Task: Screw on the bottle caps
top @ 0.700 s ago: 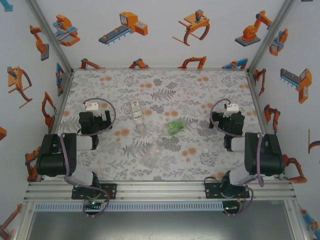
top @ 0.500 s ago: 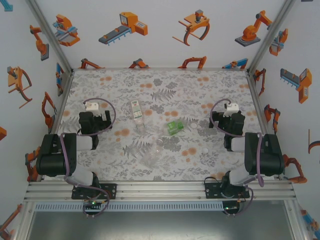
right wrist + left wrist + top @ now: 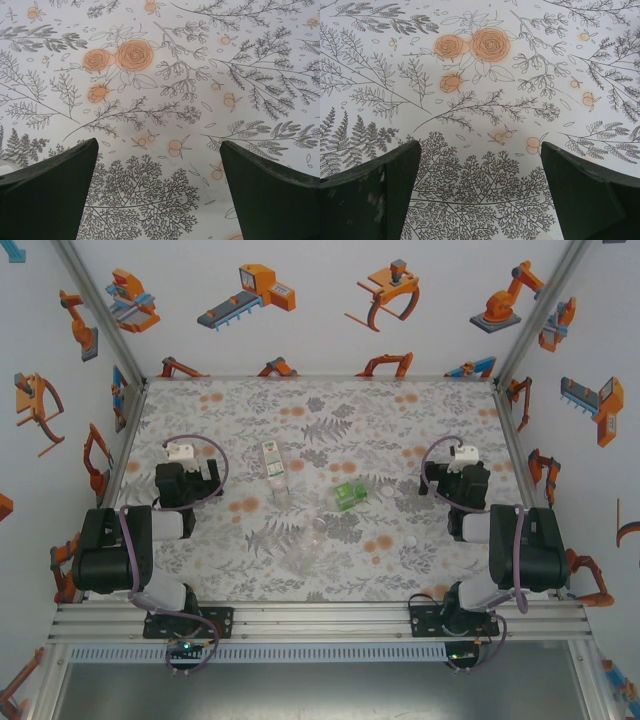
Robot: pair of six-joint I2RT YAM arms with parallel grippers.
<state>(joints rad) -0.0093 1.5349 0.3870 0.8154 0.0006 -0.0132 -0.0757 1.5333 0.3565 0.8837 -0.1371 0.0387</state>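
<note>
— While we skimmed the wrist views, what did we note for the claws?
— Left gripper (image 3: 480,165): fingers wide apart over the floral cloth (image 3: 330,420), nothing between them. Right gripper (image 3: 157,165): same.
— Bottles?
— We logged all three mid-table, between the grippers: the white-and-green bottle (image 3: 272,465) to the left, the green-label bottle (image 3: 349,495) right of it, the plain bottle (image 3: 303,552) nearest the arm bases.
— Caps?
— We saw two loose: one white cap (image 3: 388,492) just right of the green-label bottle, another cap (image 3: 411,541) nearer the arm bases.
</note>
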